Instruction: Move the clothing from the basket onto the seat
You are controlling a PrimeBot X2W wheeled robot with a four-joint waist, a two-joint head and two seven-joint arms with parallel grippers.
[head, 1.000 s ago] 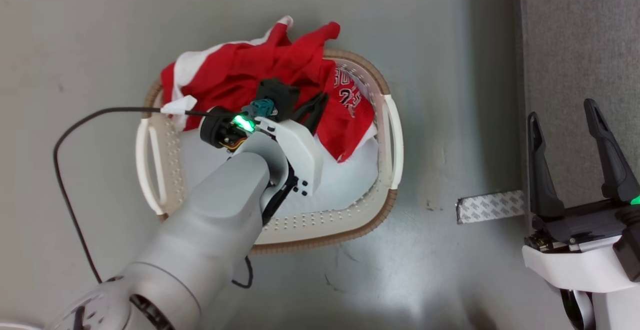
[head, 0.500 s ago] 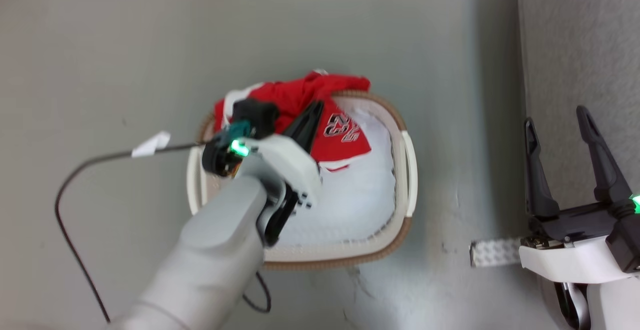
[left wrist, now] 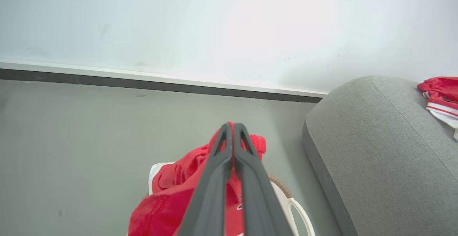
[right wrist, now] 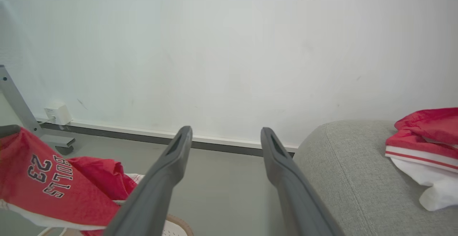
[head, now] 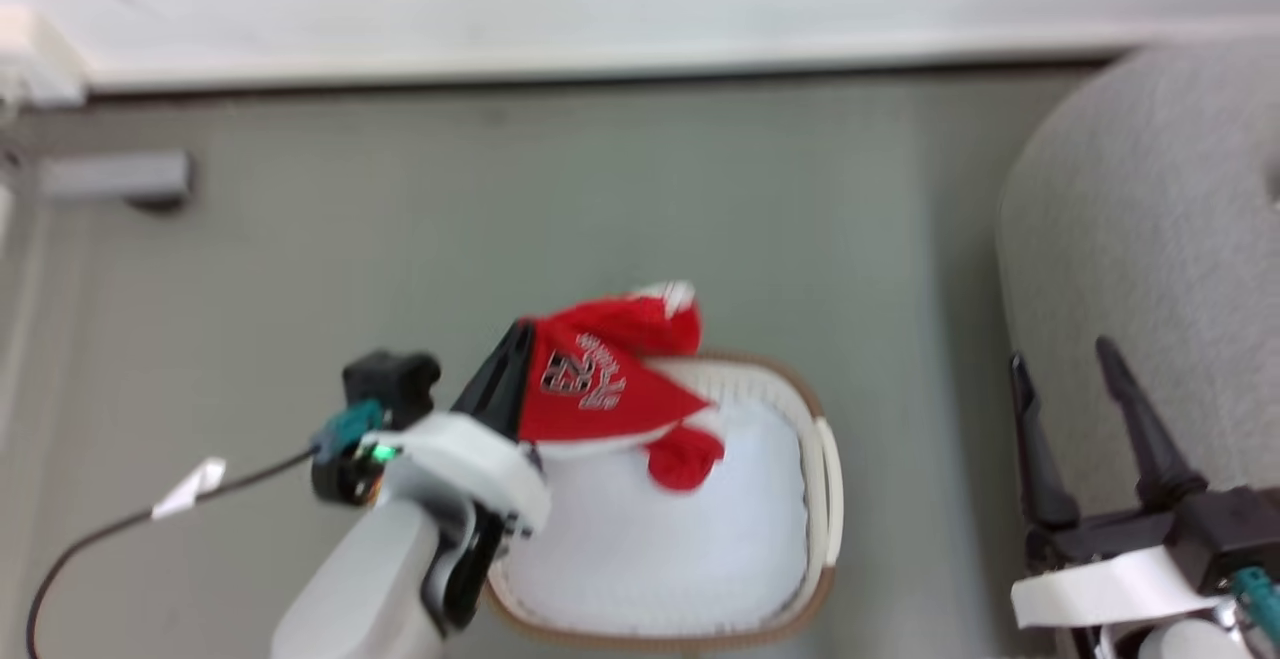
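The left gripper [left wrist: 232, 126] has its fingers pressed together on the red jersey [head: 590, 389], pinching it and holding it up above the left side of the basket [head: 825, 479]. One fold dangles over the pale cloth [head: 660, 549] inside. The right gripper [head: 1062, 351] hangs beside the grey sofa [head: 1130, 239], fingers spread wide and holding nothing. Another red-and-white garment [right wrist: 425, 128] lies on the sofa.
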